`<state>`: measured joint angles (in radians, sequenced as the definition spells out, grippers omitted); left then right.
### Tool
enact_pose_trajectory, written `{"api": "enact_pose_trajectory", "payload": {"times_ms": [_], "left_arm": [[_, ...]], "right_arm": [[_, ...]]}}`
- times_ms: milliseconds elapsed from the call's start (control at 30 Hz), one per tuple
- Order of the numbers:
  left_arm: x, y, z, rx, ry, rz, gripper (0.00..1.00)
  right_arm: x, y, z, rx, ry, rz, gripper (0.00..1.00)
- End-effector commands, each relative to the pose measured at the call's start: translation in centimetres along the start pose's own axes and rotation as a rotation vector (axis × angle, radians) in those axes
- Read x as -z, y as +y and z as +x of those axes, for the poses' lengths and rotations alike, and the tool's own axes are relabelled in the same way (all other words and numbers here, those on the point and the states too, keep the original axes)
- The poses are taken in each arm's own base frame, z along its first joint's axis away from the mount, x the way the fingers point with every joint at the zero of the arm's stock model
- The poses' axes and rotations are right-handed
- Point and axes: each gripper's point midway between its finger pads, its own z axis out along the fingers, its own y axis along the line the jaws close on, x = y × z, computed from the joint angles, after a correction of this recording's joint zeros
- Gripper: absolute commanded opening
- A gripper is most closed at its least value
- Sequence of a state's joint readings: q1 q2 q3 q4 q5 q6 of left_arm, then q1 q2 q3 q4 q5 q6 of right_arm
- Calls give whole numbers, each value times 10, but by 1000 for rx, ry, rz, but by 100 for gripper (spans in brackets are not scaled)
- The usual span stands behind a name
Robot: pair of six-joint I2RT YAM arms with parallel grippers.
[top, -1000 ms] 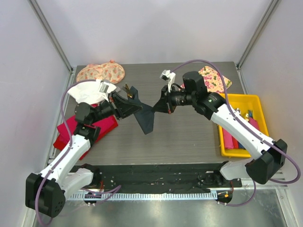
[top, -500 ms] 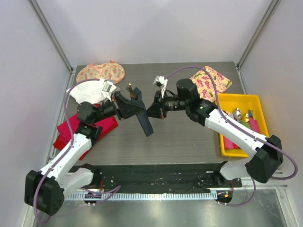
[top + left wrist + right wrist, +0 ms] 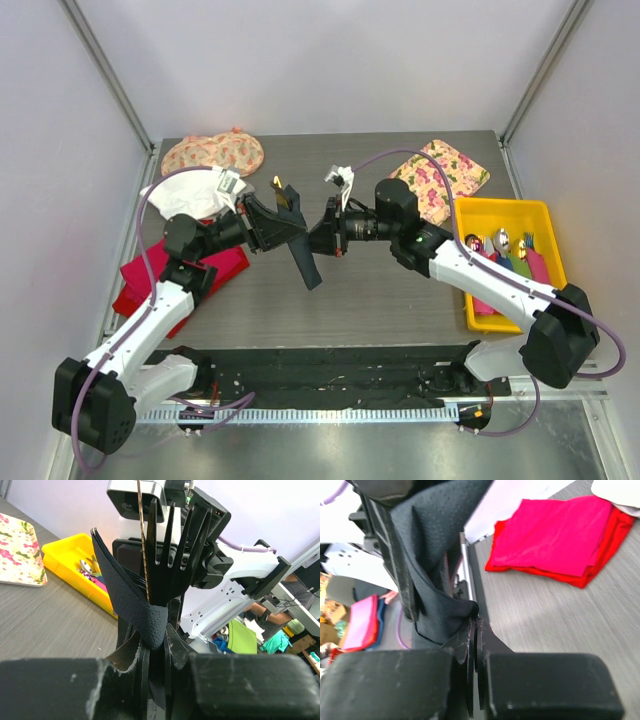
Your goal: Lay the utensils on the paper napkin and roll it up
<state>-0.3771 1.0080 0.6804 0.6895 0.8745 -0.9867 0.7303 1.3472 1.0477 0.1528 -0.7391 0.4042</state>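
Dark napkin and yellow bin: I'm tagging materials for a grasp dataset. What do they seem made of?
Dark napkin: likely thin paper, matte, judging by its fine embossed dots and soft folds. Yellow bin: probably hard plastic, smooth and slightly shiny, with a moulded rim.

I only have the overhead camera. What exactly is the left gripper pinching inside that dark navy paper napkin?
Observer: On the left wrist camera, the left gripper pinches a fold of the thin dark navy paper napkin wrapped round a slim fork, tines up, dark against the light.
Operator: And the right one?
Observer: On the right wrist camera, the right gripper is shut on a bunched edge of the napkin.
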Motion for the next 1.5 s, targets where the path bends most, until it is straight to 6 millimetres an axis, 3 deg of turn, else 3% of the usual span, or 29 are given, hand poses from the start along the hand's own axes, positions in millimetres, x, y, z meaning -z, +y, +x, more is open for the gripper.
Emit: {"api": "enact_pose_trajectory", "payload": {"times_ms": [0, 167, 367, 533, 567, 767, 967, 1133, 1467], "left_arm": [[-6, -39, -37, -123, -108, 98, 0], [-6, -38, -37, -126, -103, 99, 0], [-4, -36, -32, -134, -94, 83, 0], [-2, -14, -26, -109, -102, -2, 0], [-2, -12, -26, -123, -105, -12, 0], [-2, 6, -23, -133, -109, -72, 0], [-3, 18, -20, -122, -103, -107, 0], [-4, 21, -21, -116, -103, -114, 0], [-5, 7, -25, -106, -108, -71, 0]], "right_arm": [[-10, 25, 4, -48, -2, -82, 1], [-9, 22, 8, -58, 8, -66, 1], [14, -6, 6, -47, 16, 45, 1], [48, -27, -11, -59, -1, 152, 34], [52, -26, -14, -60, -1, 161, 41], [81, -9, -36, -10, -26, 230, 57], [101, 15, -55, 45, -67, 263, 60], [101, 25, -58, 48, -67, 241, 60], [67, 4, -42, 9, -16, 211, 64]]}}
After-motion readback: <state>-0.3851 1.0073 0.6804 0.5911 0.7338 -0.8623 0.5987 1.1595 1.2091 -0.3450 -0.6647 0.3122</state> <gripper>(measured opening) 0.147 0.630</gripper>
